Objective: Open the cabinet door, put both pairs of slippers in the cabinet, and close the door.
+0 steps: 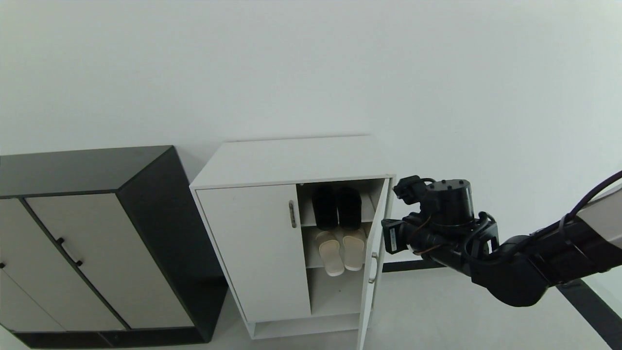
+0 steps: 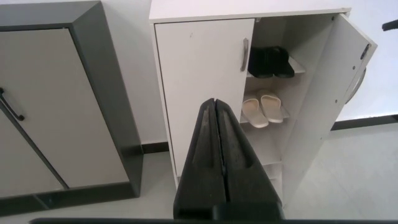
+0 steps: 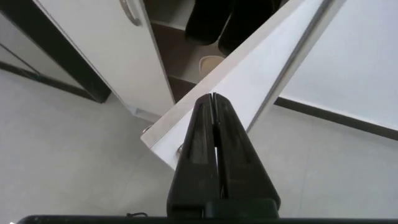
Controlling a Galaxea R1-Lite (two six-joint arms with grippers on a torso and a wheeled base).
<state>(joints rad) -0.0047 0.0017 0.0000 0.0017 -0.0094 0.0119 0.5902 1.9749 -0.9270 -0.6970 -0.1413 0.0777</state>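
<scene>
The right gripper (image 3: 214, 98), fingers together, is hovering beside the open white wooden cabinet door (image 3: 273, 68), probably light, stiff, pushable on its face.

Both end effectors (image 2: 214, 102) (image 3: 214, 98) closed (fingers together).

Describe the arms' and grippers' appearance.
Right arm: glossy black rounded housings, a cylindrical joint with screw heads, black cables, a grey panel near the shoulder end. Left gripper and right gripper: matte black, flat fingers tapering to a narrow tip.
</scene>
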